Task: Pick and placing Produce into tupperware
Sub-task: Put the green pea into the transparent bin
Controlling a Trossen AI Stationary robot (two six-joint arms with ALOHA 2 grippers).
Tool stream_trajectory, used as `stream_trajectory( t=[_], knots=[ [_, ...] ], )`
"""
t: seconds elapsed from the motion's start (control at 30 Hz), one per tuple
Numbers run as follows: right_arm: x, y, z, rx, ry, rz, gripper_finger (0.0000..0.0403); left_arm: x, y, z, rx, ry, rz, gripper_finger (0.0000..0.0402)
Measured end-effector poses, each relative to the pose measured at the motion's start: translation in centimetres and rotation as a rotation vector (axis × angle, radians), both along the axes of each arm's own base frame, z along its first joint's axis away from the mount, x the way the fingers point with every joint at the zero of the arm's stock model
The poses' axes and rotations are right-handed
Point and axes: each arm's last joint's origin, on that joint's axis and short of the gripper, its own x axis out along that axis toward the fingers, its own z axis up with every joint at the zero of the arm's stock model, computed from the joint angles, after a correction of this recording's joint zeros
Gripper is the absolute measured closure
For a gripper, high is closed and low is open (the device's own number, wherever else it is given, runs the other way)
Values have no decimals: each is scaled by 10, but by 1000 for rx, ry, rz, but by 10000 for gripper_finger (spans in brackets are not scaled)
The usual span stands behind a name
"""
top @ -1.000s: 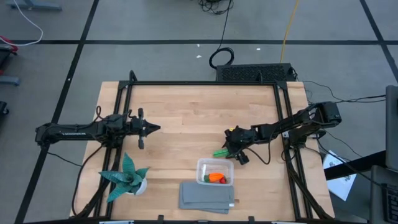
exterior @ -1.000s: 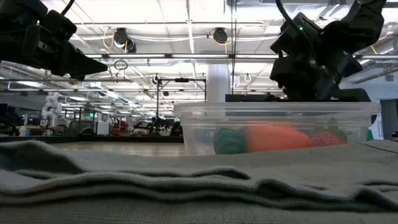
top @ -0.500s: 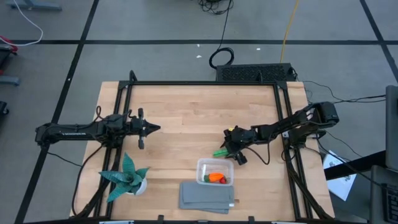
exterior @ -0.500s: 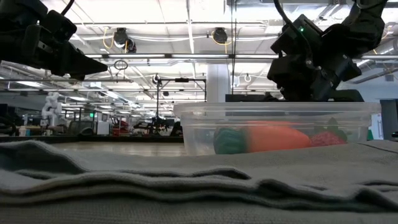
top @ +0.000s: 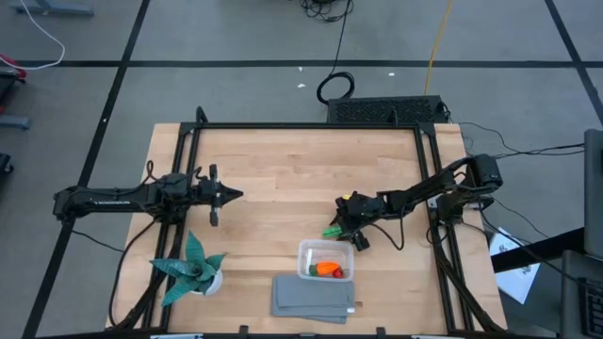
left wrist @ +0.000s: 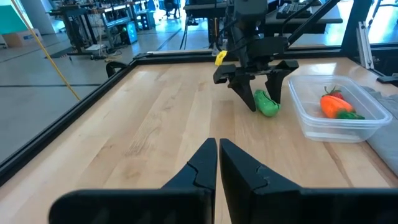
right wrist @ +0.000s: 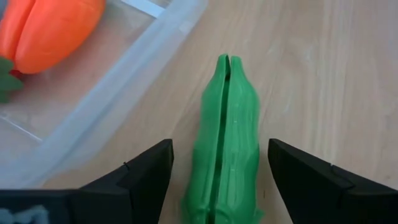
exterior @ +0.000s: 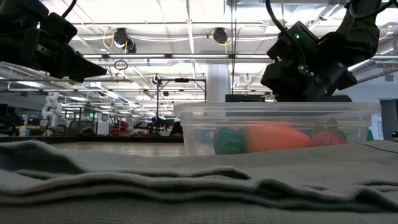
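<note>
The bright green pod (right wrist: 227, 143) lies flat on the wooden table, just beyond the far edge of the clear tupperware (top: 326, 260). My right gripper (top: 343, 226) is open and low over the pod, with one finger on each side of it and a gap at both sides; it also shows in the left wrist view (left wrist: 261, 98). The orange carrot (top: 328, 269) and the red berry (exterior: 326, 138) lie inside the tupperware. My left gripper (top: 236, 195) is shut and empty, held above the table's left part.
A folded grey cloth (top: 314, 298) lies at the near edge, just in front of the tupperware. A teal plant in a white pot (top: 193, 268) stands at the near left. Bare wood lies between the two arms.
My right gripper has gone a little toward the table's left edge and slightly down, closer over the green pod. The pod has stayed where it was.
</note>
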Motion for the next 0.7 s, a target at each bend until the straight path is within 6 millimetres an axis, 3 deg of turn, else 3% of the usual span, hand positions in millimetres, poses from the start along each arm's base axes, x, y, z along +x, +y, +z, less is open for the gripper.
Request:
stream_trajectory(
  t=[0.47, 0.7],
  knots=[
    [-1, 1, -1, 3, 10, 8, 279, 0, 0, 0, 0, 0, 0, 378],
    [-3, -1, 8, -10, -2, -8, 259, 0, 0, 0, 0, -1, 0, 378]
  ],
)
